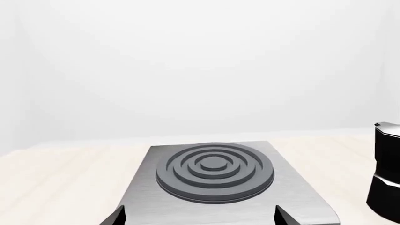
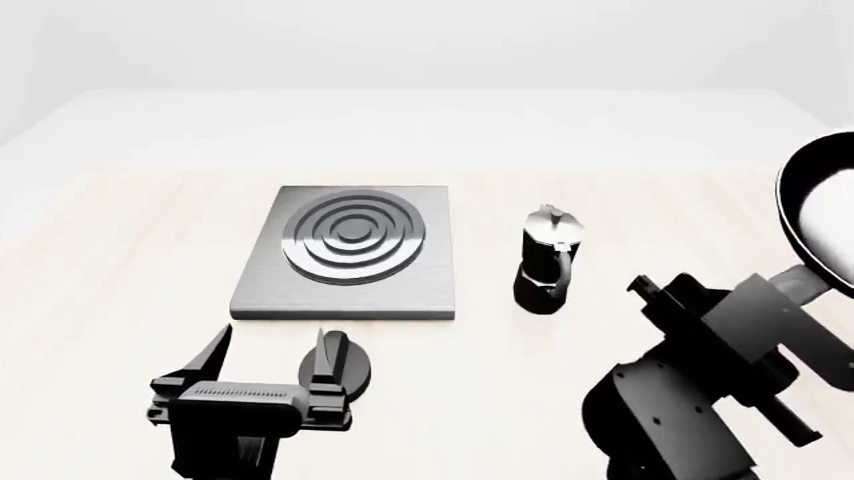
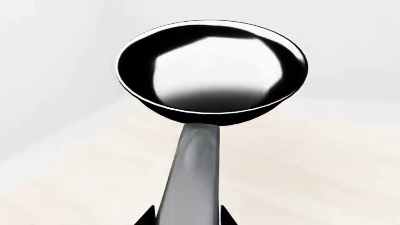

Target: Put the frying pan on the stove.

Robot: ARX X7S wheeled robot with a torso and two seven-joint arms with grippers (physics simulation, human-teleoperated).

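Here, at near left, the left gripper [image 2: 267,372] hovers with its jaws spread wide and nothing between them, just beside a small black knob [image 2: 335,362] on the pale wooden table [image 2: 107,290]. Beyond it the stove [image 2: 350,252] lies flat, its ring burner bare. Right of the stove, well apart, stands an upright moka pot [image 2: 547,258]. At far right, the right gripper [image 3: 186,220] is clamped on the handle of the frying pan [image 2: 817,215], which is held in the air above the table, well apart from the stove.
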